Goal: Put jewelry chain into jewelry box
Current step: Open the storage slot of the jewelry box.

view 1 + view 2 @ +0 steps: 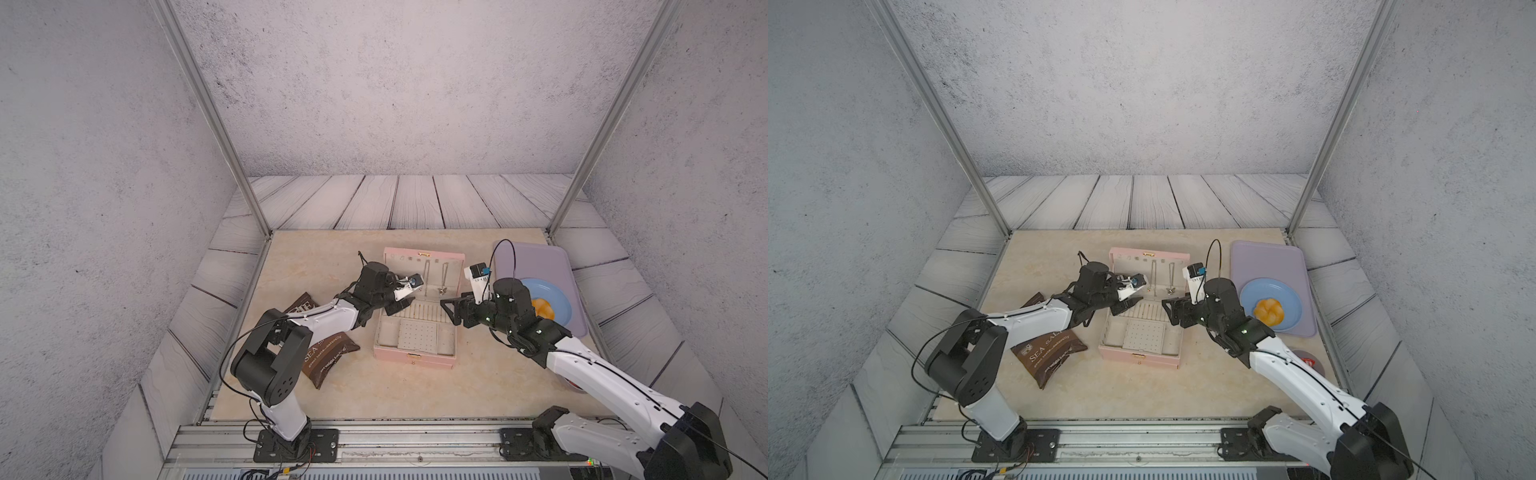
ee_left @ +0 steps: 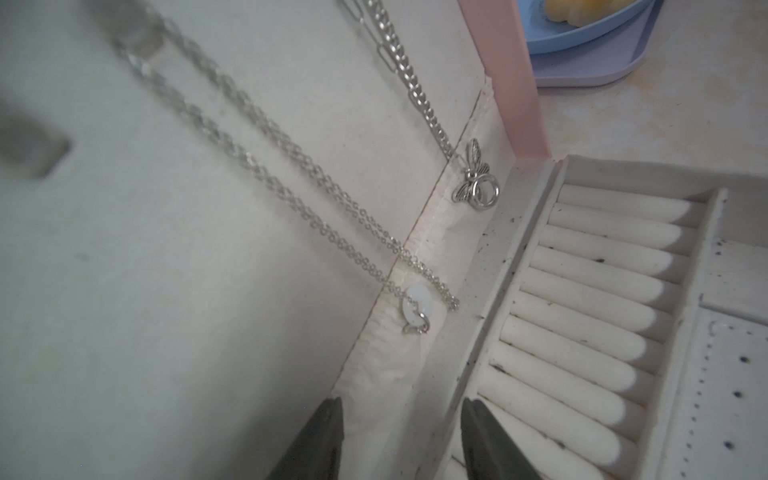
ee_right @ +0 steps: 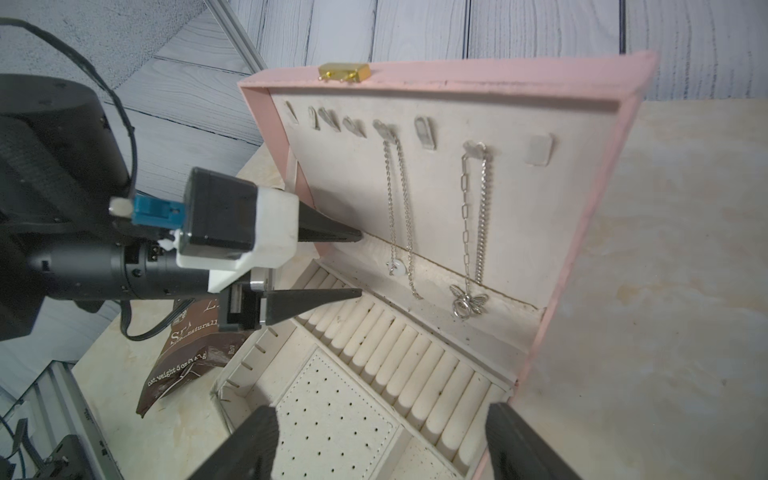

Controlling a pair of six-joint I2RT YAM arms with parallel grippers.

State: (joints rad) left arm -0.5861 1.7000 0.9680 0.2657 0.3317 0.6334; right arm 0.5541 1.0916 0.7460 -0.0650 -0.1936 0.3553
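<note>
Nearest the lens: two dark fingertips of my left claw, parted with nothing between them, aimed at the seam where lid meets base. My right claw is likewise spread wide and empty. In both top views it hangs at the right-hand edge of the base, by the ring rolls.

Table: bare stone-look surface in front of the box, toward my bases. Best open room for backing out.

Jewelry box: open, lid upright, base lying between my two claws.

Lavender tray: near my right forearm, carrying a blue plate. Little spare room on that side.

Brown snack bag: partly under my left forearm, so a low retreat there risks dragging it.

Jewelry chain: already inside the box, looped over a lid hook and lying against the cream lining. Its pale oval charm rests on the pocket seam. A heavier link chain hangs from another hook, apart from it.

Judgement: the placing looks nearly done, and the step in hand is closing in to grip the chain.
- Left claw: go straight in along its own line, then close on the chain. One finger is over the lid's cream lining near the seam and the other is over the ring rolls, so a sideways swing could knock the lid or catch the fine links.
- Right claw: when leaving, lift first, then retreat toward the bare table, minding the lid's right edge and the tray.
</note>
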